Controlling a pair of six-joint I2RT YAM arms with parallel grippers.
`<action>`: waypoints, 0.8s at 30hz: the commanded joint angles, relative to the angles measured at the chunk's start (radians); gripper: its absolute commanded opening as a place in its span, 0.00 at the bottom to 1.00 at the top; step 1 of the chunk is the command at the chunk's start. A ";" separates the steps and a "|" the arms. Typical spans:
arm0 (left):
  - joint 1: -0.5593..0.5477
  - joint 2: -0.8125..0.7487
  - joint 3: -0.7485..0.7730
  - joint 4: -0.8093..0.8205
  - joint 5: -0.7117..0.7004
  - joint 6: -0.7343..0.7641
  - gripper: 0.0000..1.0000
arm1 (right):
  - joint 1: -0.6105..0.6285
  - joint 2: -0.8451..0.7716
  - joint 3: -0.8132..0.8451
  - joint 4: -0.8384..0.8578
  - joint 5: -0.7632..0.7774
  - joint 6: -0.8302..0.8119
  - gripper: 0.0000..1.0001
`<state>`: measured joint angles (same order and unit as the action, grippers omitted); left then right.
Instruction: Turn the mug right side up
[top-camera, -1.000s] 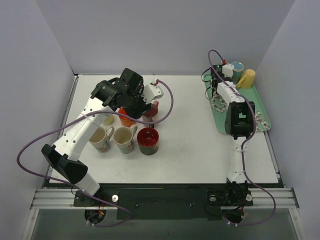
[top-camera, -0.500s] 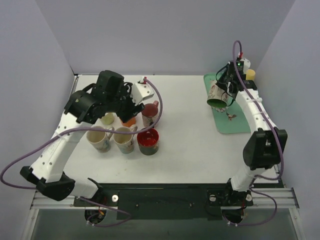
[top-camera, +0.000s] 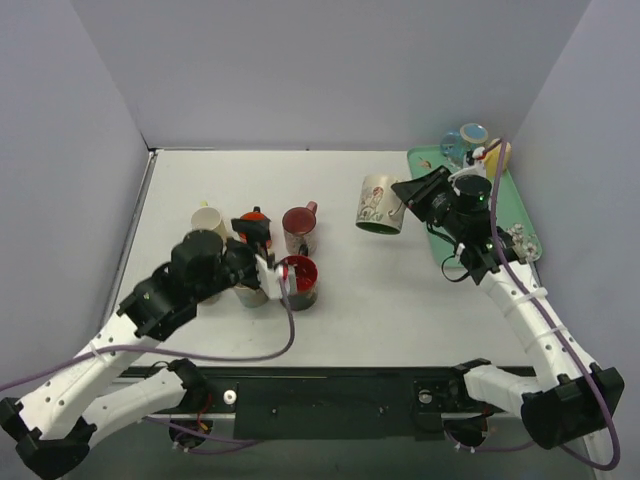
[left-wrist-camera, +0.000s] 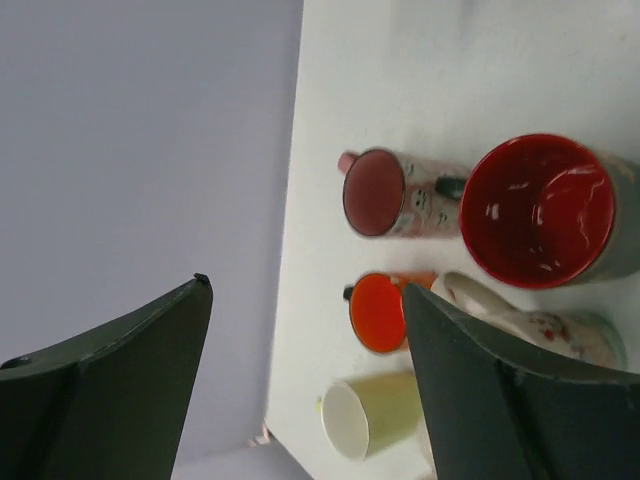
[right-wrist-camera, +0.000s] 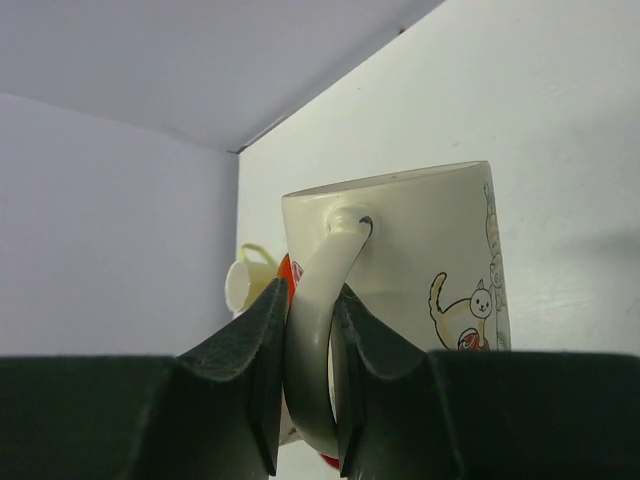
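My right gripper is shut on the handle of a cream mug with a cat picture and holds it in the air over the table's right middle. The mug is tilted, its dark mouth facing down and toward the near side. In the right wrist view the fingers pinch the handle of the mug. My left gripper is open and empty, high above the cluster of mugs at the left. Its fingers stand wide apart.
At the left stand a pale yellow mug, an orange mug, a pink mug, a red mug and a white patterned mug. A green tray at the right holds a blue mug and a yellow mug.
My right arm has carried the cream mug left, from over the tray to over the table. My left gripper has turned but is still above the mug cluster.
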<state>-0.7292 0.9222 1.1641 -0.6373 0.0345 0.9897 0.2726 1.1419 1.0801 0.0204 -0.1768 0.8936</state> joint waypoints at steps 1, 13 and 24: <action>-0.169 -0.180 -0.384 0.745 0.127 0.361 0.89 | 0.062 -0.146 -0.064 0.355 0.060 0.238 0.00; -0.455 0.084 -0.482 1.280 -0.241 0.249 0.91 | 0.283 -0.301 -0.086 0.368 0.272 0.226 0.00; -0.556 0.214 -0.313 1.124 -0.406 -0.145 0.91 | 0.341 -0.307 -0.115 0.417 0.341 0.243 0.00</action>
<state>-1.2713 1.0969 0.7994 0.4976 -0.2893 0.9878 0.5957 0.8646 0.9470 0.1791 0.1131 1.1095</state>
